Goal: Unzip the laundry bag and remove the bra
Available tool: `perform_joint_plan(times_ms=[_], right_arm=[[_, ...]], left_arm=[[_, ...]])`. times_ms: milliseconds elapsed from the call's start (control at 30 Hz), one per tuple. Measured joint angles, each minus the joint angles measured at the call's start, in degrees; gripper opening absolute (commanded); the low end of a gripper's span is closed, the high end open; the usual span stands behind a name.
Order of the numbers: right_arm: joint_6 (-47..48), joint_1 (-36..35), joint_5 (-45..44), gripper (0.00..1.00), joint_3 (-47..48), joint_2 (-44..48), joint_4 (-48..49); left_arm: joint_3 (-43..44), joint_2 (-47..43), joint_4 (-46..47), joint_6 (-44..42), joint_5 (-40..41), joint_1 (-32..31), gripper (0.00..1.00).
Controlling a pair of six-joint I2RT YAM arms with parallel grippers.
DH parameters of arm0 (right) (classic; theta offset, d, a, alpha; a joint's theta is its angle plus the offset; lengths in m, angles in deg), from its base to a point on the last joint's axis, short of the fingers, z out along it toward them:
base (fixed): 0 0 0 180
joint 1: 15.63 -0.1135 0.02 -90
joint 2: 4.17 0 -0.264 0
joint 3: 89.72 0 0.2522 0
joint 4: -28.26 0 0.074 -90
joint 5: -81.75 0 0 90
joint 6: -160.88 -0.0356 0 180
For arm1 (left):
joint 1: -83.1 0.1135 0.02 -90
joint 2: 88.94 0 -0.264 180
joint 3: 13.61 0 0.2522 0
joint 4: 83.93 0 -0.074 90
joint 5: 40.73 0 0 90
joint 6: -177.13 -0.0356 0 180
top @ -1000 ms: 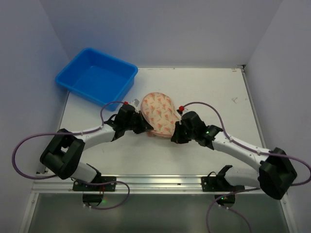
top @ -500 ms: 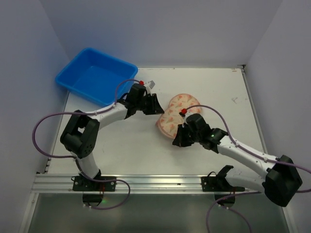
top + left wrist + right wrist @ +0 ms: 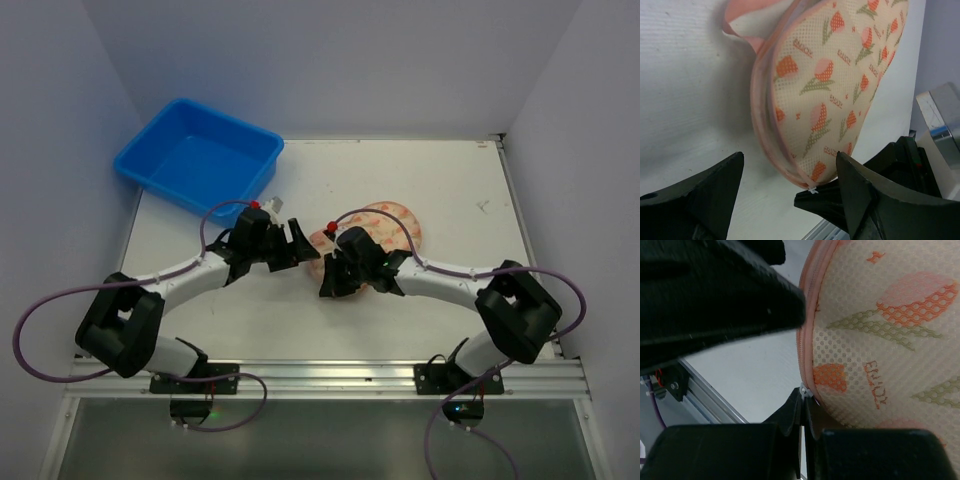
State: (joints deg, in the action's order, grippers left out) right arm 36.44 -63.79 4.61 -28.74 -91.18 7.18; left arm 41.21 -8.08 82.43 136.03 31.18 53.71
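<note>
The laundry bag (image 3: pixel 396 216) lies in mid-table, cream with orange tulips and pink zip edging, its left part under my right arm. In the left wrist view the laundry bag (image 3: pixel 835 85) fills the upper middle, its rounded end between my open left gripper's (image 3: pixel 790 160) fingers without touching them. My left gripper (image 3: pixel 303 243) sits just left of the bag. My right gripper (image 3: pixel 327 270) is shut on the small white zip pull (image 3: pixel 805 390) at the bag's lower edge; the same zip pull (image 3: pixel 812 191) shows in the left wrist view. The bra is hidden.
A blue plastic tub (image 3: pixel 200 155) stands at the back left, near the table's edge. White walls close in the table on the left, back and right. An aluminium rail (image 3: pixel 320 375) runs along the near edge by the arm bases.
My left gripper has opened, swung toward the tub and come back beside the bag's left end. The bag has shifted right. My right gripper has moved left, still shut.
</note>
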Motion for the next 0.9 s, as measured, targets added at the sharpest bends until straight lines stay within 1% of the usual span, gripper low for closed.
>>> perform_joint_plan(times_ms=[67,100,167,200,267,300,333,467,600,700,800,900], right_arm=[[-0.04,-0.52,0.2,0.0,0.46,-1.66,0.7],[-0.04,-0.72,0.2,0.0,0.5,-2.29,0.96],[-0.04,-1.05,0.2,0.0,0.52,-2.71,0.87],[-0.02,-1.09,0.17,0.0,0.52,-2.71,0.85],[0.07,-1.27,0.09,0.0,0.52,-2.47,0.57],[0.17,-1.29,-0.02,0.0,0.52,-2.25,0.11],[0.31,-1.29,-0.39,0.0,0.52,-1.81,-0.59],[1.03,-1.2,-2.84,0.0,0.09,1.99,-3.98],[1.29,0.87,-3.82,0.0,-1.84,7.48,-8.87],[1.27,4.9,-3.76,0.0,-4.87,11.37,-12.57],[0.96,8.76,-2.49,0.0,-8.9,14.29,-12.59],[1.05,9.27,-0.87,0.01,-9.64,15.61,-12.48]], left_arm=[[-1.46,0.33,2.23,1.64,-0.2,-1.22,0.72],[-1.92,0.76,2.89,2.45,-0.22,-1.9,0.64],[-2.19,2.23,4.11,3.52,-0.2,-2.86,0.52],[-2.19,3.17,4.96,4.15,-0.2,-3.28,0.32],[-2.19,4.96,6.03,5.09,-0.02,-3.58,0.13],[-2.19,5.7,6.38,5.46,0.17,-3.65,0.02],[-2.21,6.32,6.56,5.9,0.28,-3.63,0.0],[-2.43,6.82,7.1,6.21,0.2,-4.04,0.0],[-4.17,5.86,8.61,6.47,0.48,-3.52,0.0],[-7.21,3.43,9.18,6.62,0.68,-1.77,0.0],[-9.7,0.42,9.42,7.26,-0.92,-1.25,0.0],[-12.15,-3.37,10.12,7.63,-1.7,-1.9,0.0]])
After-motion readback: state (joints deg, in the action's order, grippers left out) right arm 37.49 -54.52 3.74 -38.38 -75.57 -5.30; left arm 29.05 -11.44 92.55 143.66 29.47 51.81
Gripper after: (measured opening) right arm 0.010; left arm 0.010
